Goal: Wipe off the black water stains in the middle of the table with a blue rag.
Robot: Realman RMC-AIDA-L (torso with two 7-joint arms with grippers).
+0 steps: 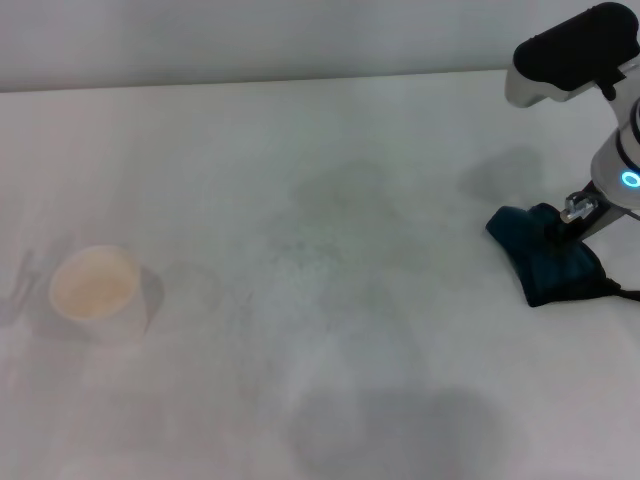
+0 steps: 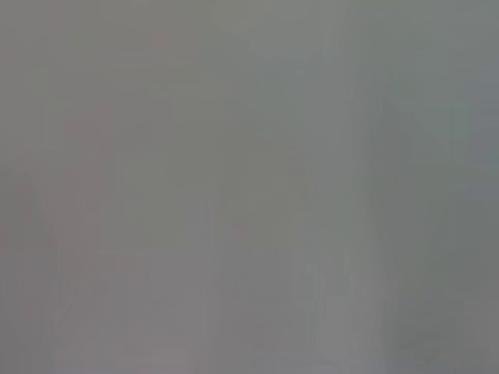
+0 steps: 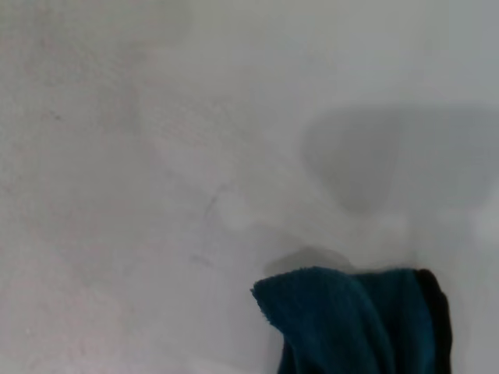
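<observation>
Near the left edge of the worktop (image 1: 330, 400) stands a white paper cup (image 1: 96, 291), upright, its pale inside showing. The middle of the worktop holds only a faint greyish smear (image 1: 335, 215) with soft edges — no dark blotch shows there, so the black water stains cannot be made out as such. The surface is white, faintly speckled and matt, with soft shadows near the front edge and one near the right side. Behind the far edge rises a plain pale wall (image 1: 250, 40).

Close to the right edge lies the blue rag (image 1: 545, 262), a dark teal cloth bunched into folds with black edging and a thin black tail trailing toward the right edge. The right wrist view shows its nubby terry weave (image 3: 343, 319) resting on the white surface. The right hand (image 1: 578, 210) sits right at the rag's upper fold, touching it — whether its fingers are closed on the cloth I cannot tell. The left hand is out of sight; its wrist view gives only a flat grey blur.
</observation>
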